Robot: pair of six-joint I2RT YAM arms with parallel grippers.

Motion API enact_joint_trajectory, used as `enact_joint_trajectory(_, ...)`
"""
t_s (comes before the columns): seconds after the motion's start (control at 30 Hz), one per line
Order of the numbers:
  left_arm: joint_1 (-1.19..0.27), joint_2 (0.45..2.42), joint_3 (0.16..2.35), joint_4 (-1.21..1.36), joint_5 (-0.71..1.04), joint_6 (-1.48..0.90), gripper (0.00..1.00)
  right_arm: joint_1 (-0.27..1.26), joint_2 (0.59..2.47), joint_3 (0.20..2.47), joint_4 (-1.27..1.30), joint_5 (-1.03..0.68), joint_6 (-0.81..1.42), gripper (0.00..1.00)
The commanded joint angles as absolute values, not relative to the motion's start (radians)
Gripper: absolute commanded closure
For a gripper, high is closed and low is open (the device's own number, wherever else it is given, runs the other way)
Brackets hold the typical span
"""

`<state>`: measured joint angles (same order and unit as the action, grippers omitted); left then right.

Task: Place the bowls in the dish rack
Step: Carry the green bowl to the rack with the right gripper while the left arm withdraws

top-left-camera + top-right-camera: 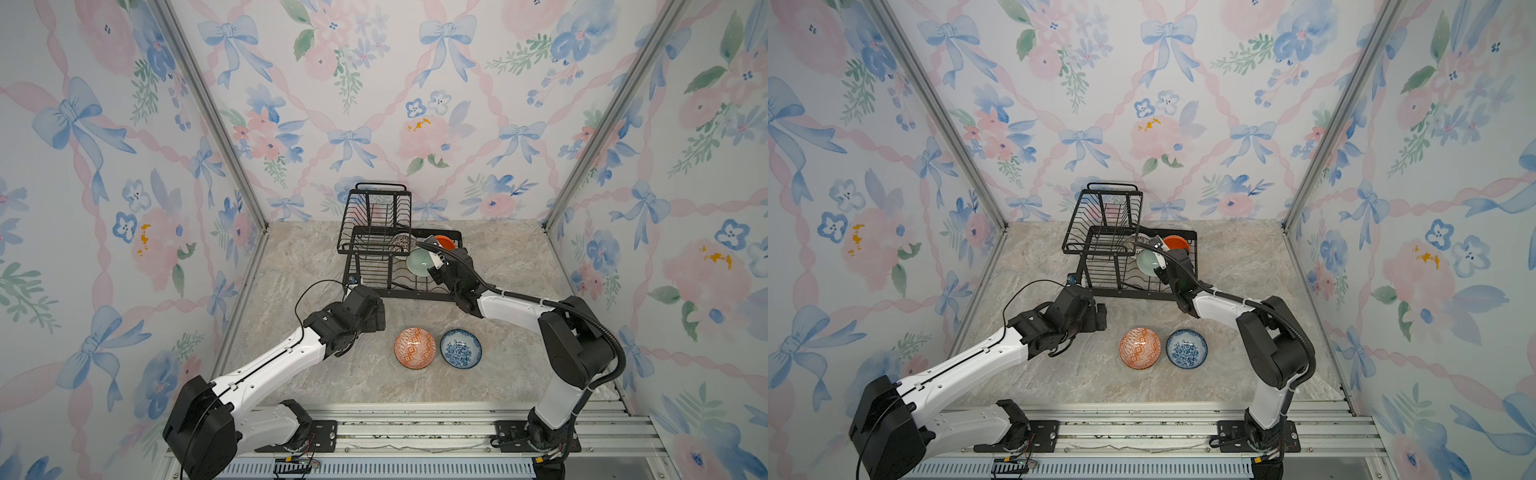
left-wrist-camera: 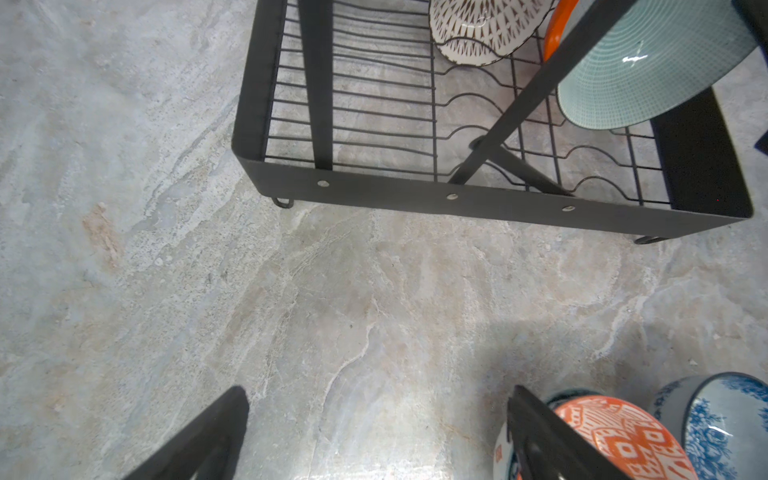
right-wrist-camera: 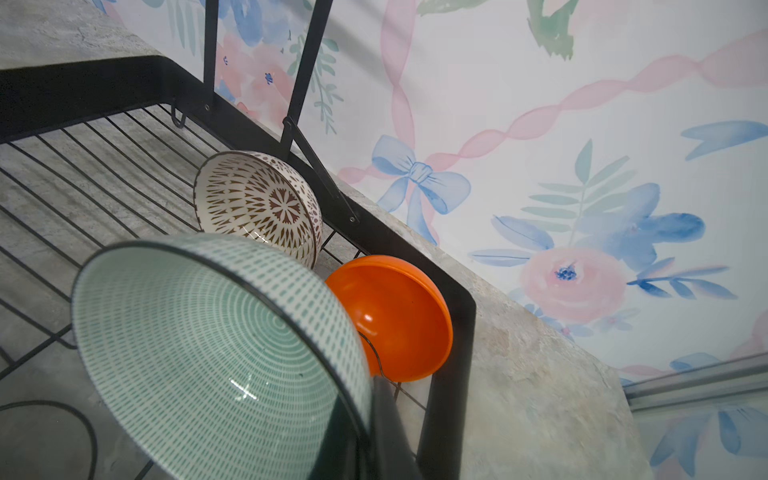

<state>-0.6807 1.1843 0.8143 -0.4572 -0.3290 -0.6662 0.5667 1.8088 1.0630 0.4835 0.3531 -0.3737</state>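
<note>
While the right tool (image 1: 433, 262) grips a ribbed mint bowl (image 1: 419, 264) over the rack (image 2: 498, 203), the left tool (image 2: 376, 395) gapes.

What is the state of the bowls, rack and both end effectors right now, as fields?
racked, lower tray: white-brown bowl, plain orange bowl
held: mint bowl, tilted over dish rack lower tray
on table: orange patterned bowl, blue floral bowl
right end effector: shut on mint bowl
left end effector: open, empty, above table
upper basket: no bowl seen
</note>
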Motion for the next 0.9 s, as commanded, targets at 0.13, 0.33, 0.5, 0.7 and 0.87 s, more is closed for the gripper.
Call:
enact_joint_trajectory(0.13,-0.614,1.138,0.759,-0.451,-0.279,-0.646,0.02,0.58,1.904,1.114,0.699,0.393,-0.419,1.0)
enact_joint_trajectory(0.33,-0.561,1.134,0.745,-0.451,-0.245,-0.616,0.02,0.593,1.983,1.157,0.763,0.408,-0.476,1.0)
enact_joint_trajectory(0.5,-0.549,1.145,0.75,-0.451,-0.236,-0.607,0.02,0.611,2.036,1.182,0.821,0.416,-0.538,1.0)
enact_joint_trajectory(0.7,-0.542,1.161,0.758,-0.451,-0.226,-0.603,0.02,0.618,2.089,1.207,0.902,0.436,-0.581,1.0)
enact_joint_trajectory(0.87,-0.535,1.166,0.764,-0.452,-0.221,-0.599,0.02,0.624,2.136,1.239,0.959,0.444,-0.625,1.0)
